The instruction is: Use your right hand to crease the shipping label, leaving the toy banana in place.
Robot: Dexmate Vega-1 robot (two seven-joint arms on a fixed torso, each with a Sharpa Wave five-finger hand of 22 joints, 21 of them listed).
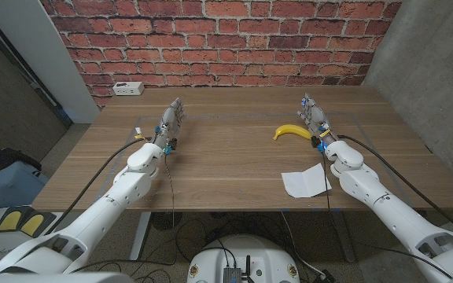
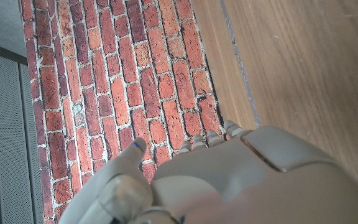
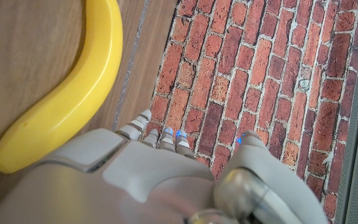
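Note:
A white shipping label (image 1: 306, 182) lies near the table's front edge on the right, just left of my right forearm. A yellow toy banana (image 1: 291, 131) (image 3: 73, 93) lies farther back, close to the left of my right hand (image 1: 314, 115) (image 3: 166, 180). That hand stands on its edge with fingers stretched toward the brick wall and holds nothing. On the left side of the table my left hand (image 1: 170, 122) (image 2: 216, 180) also stands upright with fingers extended and nothing in it.
A wooden table (image 1: 226, 149) carries everything. A white power strip (image 1: 128, 89) sits at the back left corner against the brick wall (image 1: 211, 39). Cables run along both forearms.

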